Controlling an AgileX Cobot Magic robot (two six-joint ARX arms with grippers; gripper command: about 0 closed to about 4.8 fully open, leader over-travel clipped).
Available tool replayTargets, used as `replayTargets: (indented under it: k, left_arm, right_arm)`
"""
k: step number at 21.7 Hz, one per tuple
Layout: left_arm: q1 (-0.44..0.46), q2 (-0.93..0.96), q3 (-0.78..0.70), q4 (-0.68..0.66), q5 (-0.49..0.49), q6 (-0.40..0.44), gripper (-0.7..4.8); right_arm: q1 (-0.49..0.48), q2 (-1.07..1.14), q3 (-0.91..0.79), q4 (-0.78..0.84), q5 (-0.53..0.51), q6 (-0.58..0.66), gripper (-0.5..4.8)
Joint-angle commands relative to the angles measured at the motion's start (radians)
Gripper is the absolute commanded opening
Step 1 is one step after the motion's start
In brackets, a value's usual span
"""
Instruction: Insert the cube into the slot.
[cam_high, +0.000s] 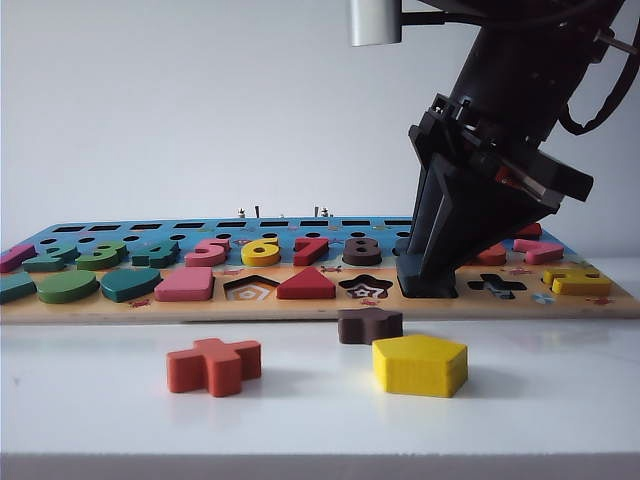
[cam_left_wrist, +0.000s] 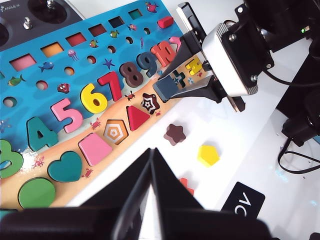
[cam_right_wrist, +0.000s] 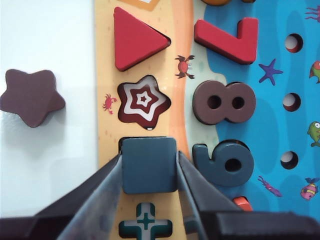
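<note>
A: Cube (cam_right_wrist: 149, 165) status?

B: Clamped flat between the right tool's (cam_right_wrist: 149, 172) two fingers (cam_right_wrist: 102, 192), one on each side edge. It sits right over the slot (cam_right_wrist: 131, 139); only a thin dark sliver of the recess shows at the cube's edge nearest the star recess (cam_right_wrist: 143, 101). From the exterior view, the tool tips are down at the board (cam_high: 300, 305) surface, so I'd judge it's at or partly in the recess. Can't tell if fully seated.

A: Left tool?

B: Left tool (cam_left_wrist: 150, 200) hangs above the desk (cam_high: 560, 400) off the board's front edge, fingers pressed together, holding nothing.

A: How to finish it clean?

B: Keep the cube's edges square to the board edge and push straight down without tilting. Rounded corners should help it self-centre. Release only once the top looks level with the neighbours, then lift straight up so the fingers don't drag it out.

A: Surroundings?

B: In the exterior view, the cross recess (cam_high: 497, 286) is at 3 o'clock of the cube and the star recess at 9. On the desk in front sit the dark brown star block (cam_high: 369, 325), yellow pentagon (cam_high: 420, 364) and red cross block (cam_high: 214, 365).

A: Materials?

B: Painted wood, matte and flat, with softened edges. The board is printed with concentric patterns inside open recesses.
</note>
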Motion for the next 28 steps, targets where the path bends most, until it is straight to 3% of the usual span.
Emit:
replayTargets:
  k: [1,28]
  left_arm:
    - [0.001,0.000,0.004,0.014,0.008,0.005,0.20]
    - [0.001,0.000,0.004,0.014,0.008,0.004,0.20]
  right_arm:
    - [0.002,0.005,-0.003,-0.002,-0.004,0.011,1.59]
    - [0.002,-0.022,-0.003,-0.017,-0.013,0.045,1.59]
